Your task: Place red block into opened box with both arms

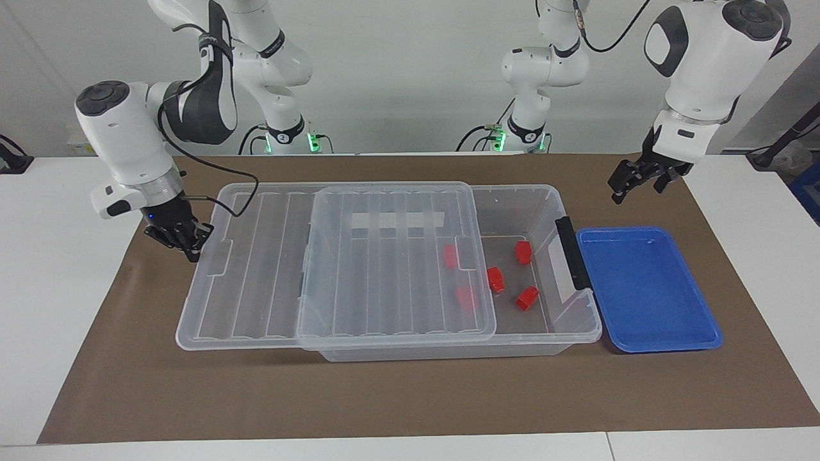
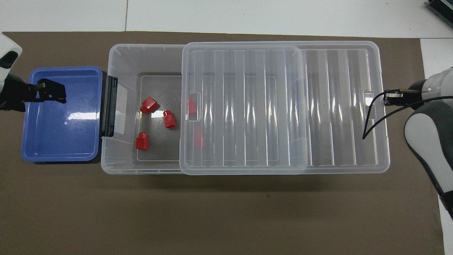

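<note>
From my console, my left gripper (image 1: 637, 181) hangs open and empty above the blue tray (image 1: 647, 291) while my right gripper (image 1: 182, 238), shut, meets the box's lid (image 1: 333, 262).

Your rig: two white Franka arms w/ black grippers.

You've got glossy white shells on both arms, w/ dark grey bands at the elbow joints and a round dark grey cap on each wrist housing. The left arm (image 1: 701, 57) ends in a silver ring, then a black left gripper (image 1: 647, 176) built of linked bars. The right arm (image 1: 128, 137) has the same silver ring, then its black right gripper (image 1: 182, 238). Black cables loop along both arms, strapped on w/ grey bands; one runs down to the right gripper. At both bases you'll see black collars w/ white lettering; green lights at the right arm's base.
</note>
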Controlling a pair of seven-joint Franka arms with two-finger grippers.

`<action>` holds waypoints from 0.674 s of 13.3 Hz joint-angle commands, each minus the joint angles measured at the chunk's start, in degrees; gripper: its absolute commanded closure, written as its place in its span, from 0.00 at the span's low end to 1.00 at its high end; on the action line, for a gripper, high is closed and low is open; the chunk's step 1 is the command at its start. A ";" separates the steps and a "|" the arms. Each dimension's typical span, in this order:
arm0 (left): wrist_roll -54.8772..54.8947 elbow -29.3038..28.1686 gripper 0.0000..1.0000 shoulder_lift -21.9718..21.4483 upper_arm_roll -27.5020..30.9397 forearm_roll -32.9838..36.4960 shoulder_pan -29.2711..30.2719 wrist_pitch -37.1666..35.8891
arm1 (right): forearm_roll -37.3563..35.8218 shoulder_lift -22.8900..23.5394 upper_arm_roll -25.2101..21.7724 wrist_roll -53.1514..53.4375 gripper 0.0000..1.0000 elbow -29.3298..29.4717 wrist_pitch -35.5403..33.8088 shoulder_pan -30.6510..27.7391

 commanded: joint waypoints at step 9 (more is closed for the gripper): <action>9.21 -5.21 0.00 -7.58 -4.32 -0.46 3.11 0.94 | 0.95 0.07 0.09 2.71 1.00 -0.91 1.57 10.41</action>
